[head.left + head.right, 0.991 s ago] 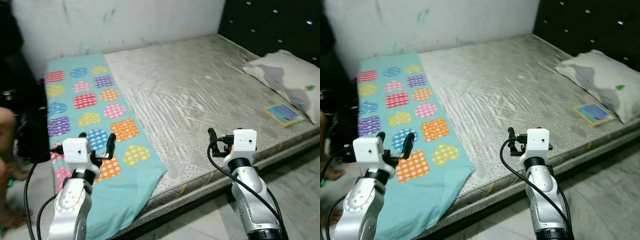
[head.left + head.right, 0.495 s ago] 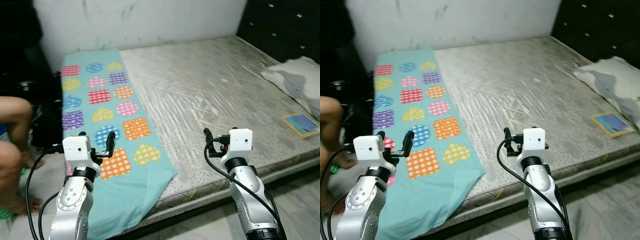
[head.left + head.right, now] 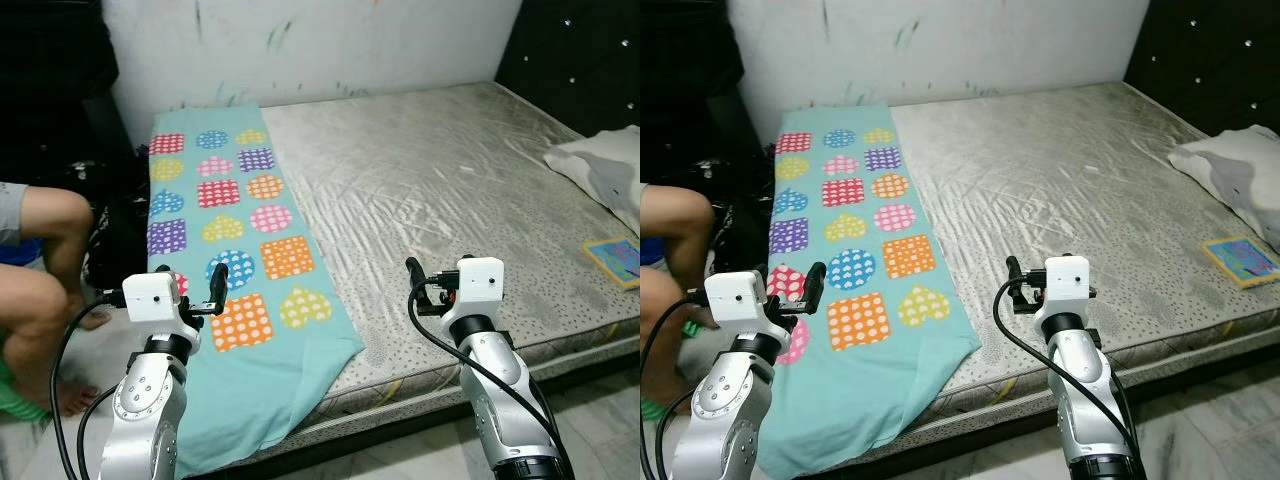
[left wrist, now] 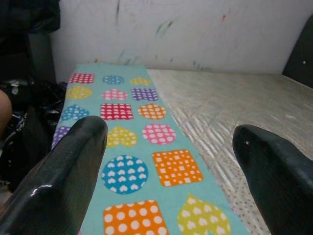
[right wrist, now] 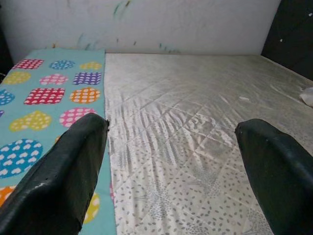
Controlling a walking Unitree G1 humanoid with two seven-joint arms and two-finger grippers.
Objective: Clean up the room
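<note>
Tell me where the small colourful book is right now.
The book lies on the mattress at its near edge, far to the robot's right, just in front of the pillow.

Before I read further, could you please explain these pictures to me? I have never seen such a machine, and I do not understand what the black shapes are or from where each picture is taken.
This is a humanoid robot standing at the side of a bed. Two pictures come from a stereo camera on its head, looking forward and down, so they show the same scene. There you see its two silver arms: the left gripper and the right gripper, both raised before the bed.

The other two pictures come from cameras on the wrists. The big black shapes there are each gripper's own two fingers, spread open. Neither holds anything.

On the grey mattress lies a turquoise blanket with colourful shapes, its lower end hanging over the mattress edge. On the robot's right lie a pillow and a small flat book. A person's legs are at the robot's left.
</note>
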